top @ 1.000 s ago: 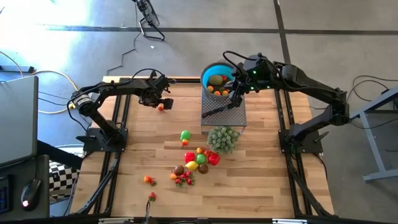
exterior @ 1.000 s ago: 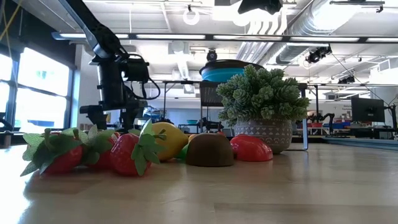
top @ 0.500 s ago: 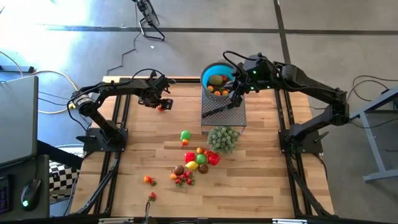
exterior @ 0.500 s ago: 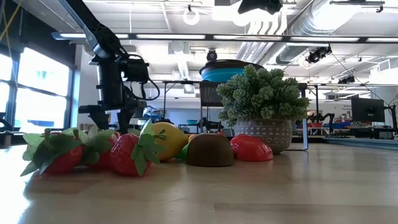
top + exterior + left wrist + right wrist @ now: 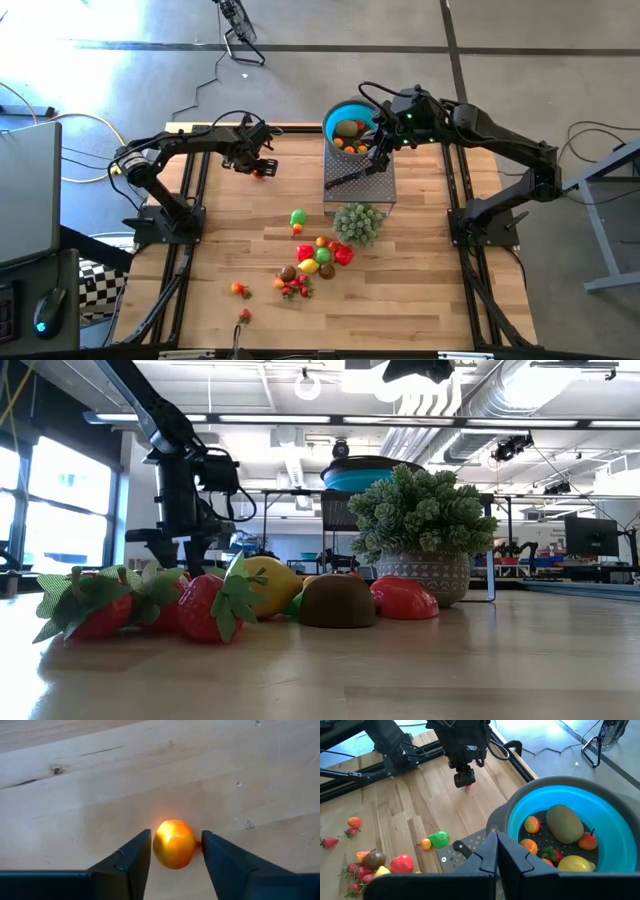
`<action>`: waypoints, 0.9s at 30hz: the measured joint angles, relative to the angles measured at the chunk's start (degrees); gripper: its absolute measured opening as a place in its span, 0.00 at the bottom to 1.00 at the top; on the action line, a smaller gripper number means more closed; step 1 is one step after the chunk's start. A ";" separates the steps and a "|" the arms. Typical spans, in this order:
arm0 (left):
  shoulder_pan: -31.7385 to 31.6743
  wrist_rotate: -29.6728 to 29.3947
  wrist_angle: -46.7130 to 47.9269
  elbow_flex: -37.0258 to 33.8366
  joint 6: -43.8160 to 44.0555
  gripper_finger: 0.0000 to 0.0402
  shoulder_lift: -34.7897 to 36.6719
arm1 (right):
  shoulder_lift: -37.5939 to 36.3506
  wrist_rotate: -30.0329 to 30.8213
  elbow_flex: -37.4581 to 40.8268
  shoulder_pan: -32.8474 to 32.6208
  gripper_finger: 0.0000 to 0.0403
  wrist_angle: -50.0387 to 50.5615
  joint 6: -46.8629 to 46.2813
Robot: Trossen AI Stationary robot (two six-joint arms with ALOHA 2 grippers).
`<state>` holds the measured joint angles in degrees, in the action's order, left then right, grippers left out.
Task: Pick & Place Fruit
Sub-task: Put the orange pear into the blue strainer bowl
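Glossy orange toy fruit (image 5: 174, 843), likely light and slippery, sits between the left gripper (image 5: 175, 851)'s narrowing, not-yet-clamped fingers.

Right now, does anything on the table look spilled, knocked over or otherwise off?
Nothing stands out. The plant stands upright, loose fruit lies scattered on the table, and the left gripper brackets an orange fruit. The right gripper sits shut beside the blue bowl.
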<state>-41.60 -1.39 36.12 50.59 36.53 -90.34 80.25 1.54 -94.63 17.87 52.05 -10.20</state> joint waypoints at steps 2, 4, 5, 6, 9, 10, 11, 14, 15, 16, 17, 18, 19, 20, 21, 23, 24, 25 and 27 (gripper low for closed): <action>0.00 0.00 0.00 0.00 -0.02 0.40 0.02 | 0.01 -0.01 0.01 0.00 0.00 0.00 0.01; 0.00 0.00 -0.02 0.00 0.00 0.39 0.02 | 0.02 -0.02 0.02 0.01 0.00 0.00 0.00; 0.00 -0.02 -0.02 0.00 -0.02 0.38 0.02 | 0.00 -0.01 0.01 0.02 0.00 0.00 0.01; 0.00 -0.02 -0.04 0.00 -0.02 0.37 0.02 | 0.00 -0.02 0.01 0.02 0.00 0.00 0.02; 0.00 -0.02 -0.11 0.00 -0.02 0.33 0.04 | 0.02 0.00 0.02 0.02 0.00 0.00 0.00; 0.00 -0.02 -0.11 0.00 -0.02 0.32 0.04 | 0.02 -0.01 0.01 0.01 0.00 0.00 0.00; 0.00 -0.02 -0.11 0.00 -0.02 0.31 0.04 | 0.02 -0.02 0.01 0.01 0.00 0.00 0.00; 0.00 0.08 -0.11 0.00 -0.02 0.29 0.06 | 0.00 0.00 0.00 0.02 0.00 0.00 0.00; 0.00 0.35 -0.11 0.00 -0.02 0.29 0.06 | 0.00 -0.01 0.00 0.01 0.00 0.00 0.00; -0.01 0.65 -0.09 0.00 -0.02 0.29 0.06 | 0.01 -0.01 0.01 0.02 0.00 0.00 0.00; 0.00 0.75 -0.09 0.00 -0.06 0.29 0.06 | 0.01 -0.01 0.01 0.01 0.00 0.00 0.00; 0.00 0.77 -0.09 0.00 -0.08 0.29 0.06 | 0.00 0.00 0.00 0.02 0.00 0.00 0.00; 0.00 0.78 -0.09 0.00 -0.09 0.29 0.06 | 0.00 0.00 0.02 0.02 0.00 0.00 0.00; 0.00 0.79 -0.09 0.00 -0.12 0.29 0.06 | 0.01 0.00 0.02 0.02 0.00 0.00 0.00; 0.00 0.81 -0.09 0.00 -0.21 0.28 0.06 | 0.02 -0.02 0.00 0.02 0.00 0.00 0.00; 0.00 0.83 -0.08 0.00 -0.23 0.28 0.06 | 0.01 -0.01 0.02 0.02 0.00 0.00 0.00; 0.00 0.92 -0.07 0.00 -0.27 0.28 0.06 | 0.01 -0.01 0.02 0.01 0.00 0.01 0.00; -0.02 1.28 -0.07 0.00 -0.44 0.28 0.06 | 0.00 -0.02 0.01 0.01 0.00 0.01 0.00; -0.01 2.61 -0.08 0.00 -0.97 0.28 0.06 | 0.01 -0.02 0.01 0.01 0.00 0.02 0.00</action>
<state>-41.61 1.22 36.04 50.59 35.56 -90.28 80.26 1.52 -94.62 17.88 52.07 -10.20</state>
